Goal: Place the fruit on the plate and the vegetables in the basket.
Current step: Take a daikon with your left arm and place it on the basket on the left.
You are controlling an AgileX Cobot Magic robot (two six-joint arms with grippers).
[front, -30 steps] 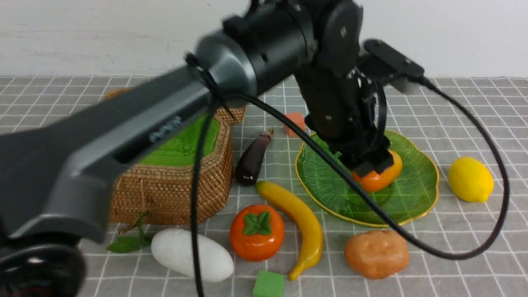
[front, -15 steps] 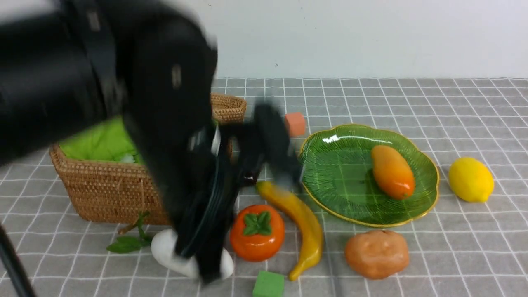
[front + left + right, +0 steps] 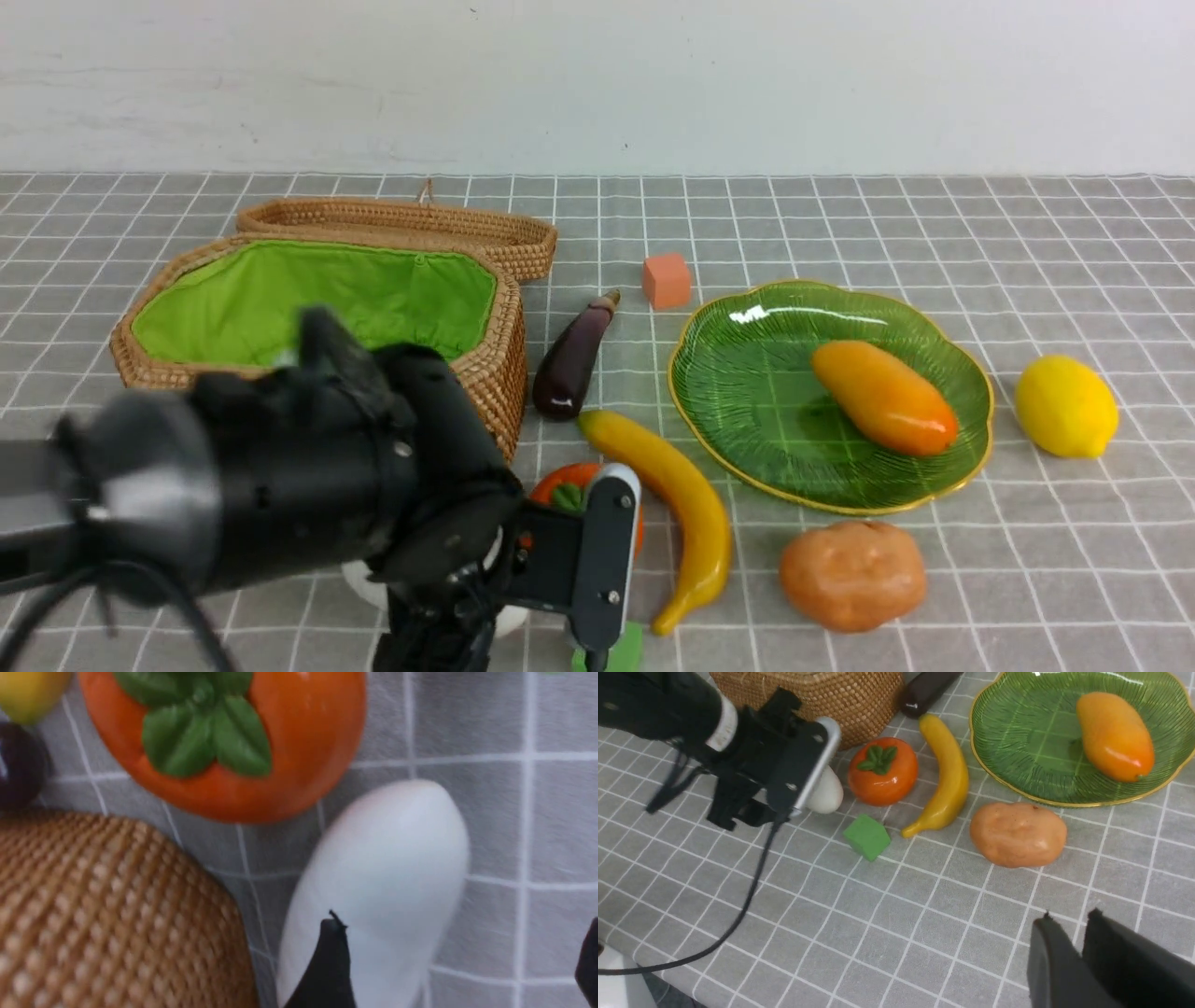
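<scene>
The radish point(image 3: 387, 868) lay on the surface point(image 3: 551, 821) right beneath your left pincer point(image 3: 460, 924), whose jaws stood wide apart, gripping nothing. The persimmon point(image 3: 224, 742) sat just beyond it, and the basket point(image 3: 107, 905) wall crowded in close beside. Your right pincer point(image 3: 1071, 914), nearly closed and empty, hung short of the potato point(image 3: 1017, 833).

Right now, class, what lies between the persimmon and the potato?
The banana lies between the persimmon and the potato, clearest in the right wrist view.
</scene>
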